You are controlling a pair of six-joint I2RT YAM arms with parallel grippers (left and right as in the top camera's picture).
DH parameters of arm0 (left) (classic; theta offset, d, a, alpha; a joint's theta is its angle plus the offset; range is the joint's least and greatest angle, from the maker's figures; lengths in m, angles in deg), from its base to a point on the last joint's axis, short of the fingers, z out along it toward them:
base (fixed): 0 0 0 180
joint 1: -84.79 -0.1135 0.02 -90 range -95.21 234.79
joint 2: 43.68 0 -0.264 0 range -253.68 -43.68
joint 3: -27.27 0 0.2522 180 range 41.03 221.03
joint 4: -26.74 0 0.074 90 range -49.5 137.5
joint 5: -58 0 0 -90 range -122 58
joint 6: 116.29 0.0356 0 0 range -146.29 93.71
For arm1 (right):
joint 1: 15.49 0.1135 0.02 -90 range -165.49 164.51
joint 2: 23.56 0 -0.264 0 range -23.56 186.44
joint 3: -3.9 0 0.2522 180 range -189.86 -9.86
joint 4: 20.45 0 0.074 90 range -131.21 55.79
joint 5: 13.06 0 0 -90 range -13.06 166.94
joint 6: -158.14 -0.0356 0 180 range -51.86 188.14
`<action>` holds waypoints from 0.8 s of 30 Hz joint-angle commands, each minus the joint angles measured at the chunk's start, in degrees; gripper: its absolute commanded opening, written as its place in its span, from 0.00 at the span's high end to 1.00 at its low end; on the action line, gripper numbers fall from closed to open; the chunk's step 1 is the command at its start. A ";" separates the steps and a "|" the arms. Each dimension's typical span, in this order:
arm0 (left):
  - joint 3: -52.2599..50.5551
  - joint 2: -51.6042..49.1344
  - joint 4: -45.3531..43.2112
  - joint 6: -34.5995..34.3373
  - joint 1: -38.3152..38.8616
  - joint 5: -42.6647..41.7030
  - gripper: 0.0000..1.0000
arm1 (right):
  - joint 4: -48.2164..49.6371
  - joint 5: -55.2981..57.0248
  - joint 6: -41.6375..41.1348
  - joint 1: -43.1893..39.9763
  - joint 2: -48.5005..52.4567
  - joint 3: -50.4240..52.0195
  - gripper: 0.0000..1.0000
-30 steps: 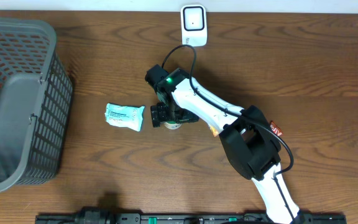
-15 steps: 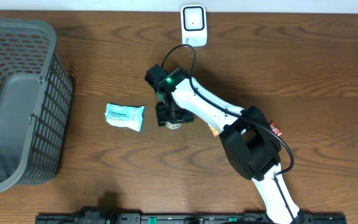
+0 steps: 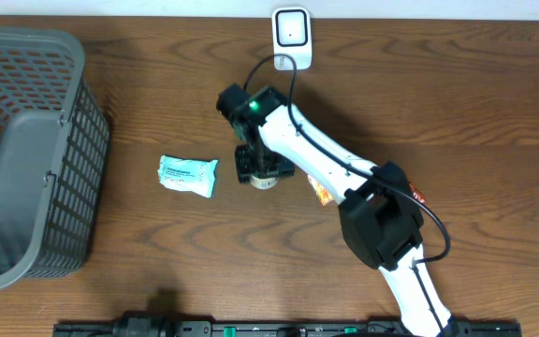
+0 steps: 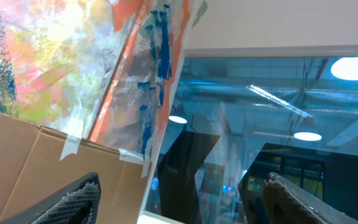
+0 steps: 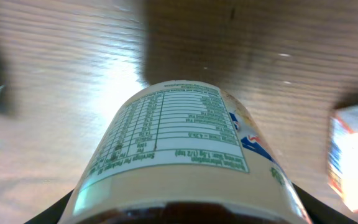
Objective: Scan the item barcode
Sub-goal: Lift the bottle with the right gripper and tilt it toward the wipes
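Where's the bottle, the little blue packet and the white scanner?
bottle (image 5: 179, 137), right wrist view, on the nutrition table of its label.
packet (image 3: 188, 175), overhead view, on the middle of the wrapper.
scanner (image 3: 291, 33), overhead view, on its front face.

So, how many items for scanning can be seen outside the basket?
3. A teal packet lies left of the arm; a bottle sits in the right end effector; an orange-white box is mostly under the arm. Others may be hidden there.
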 commanded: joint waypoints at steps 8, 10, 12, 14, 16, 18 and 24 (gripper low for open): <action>-0.04 0.48 -0.24 -0.52 -0.20 0.37 0.16 | -15.61 -11.04 10.03 -2.21 -0.11 -14.10 0.39; -0.04 0.48 -0.26 -0.52 -0.20 0.37 0.16 | -17.68 -13.73 11.87 -2.47 -0.11 -14.36 0.39; -0.02 0.48 -0.26 -0.52 -0.20 0.37 0.16 | -20.06 -16.09 13.40 -2.56 -0.11 -14.32 0.39; -0.02 0.48 -0.26 -0.52 -0.20 0.37 0.16 | -20.39 -18.32 15.32 -2.54 -0.09 -13.97 0.39; -0.02 0.48 -0.28 -0.52 -0.20 0.37 0.16 | -20.39 -20.81 15.37 -2.51 -0.09 -13.97 0.39; -0.02 0.48 -0.26 -0.52 -0.20 0.37 0.16 | -20.37 -22.73 15.39 -2.49 -0.07 -13.92 0.38; -0.02 0.48 -0.28 -0.52 -0.20 0.37 0.16 | -20.39 -23.39 15.15 -2.49 -0.07 -13.88 0.35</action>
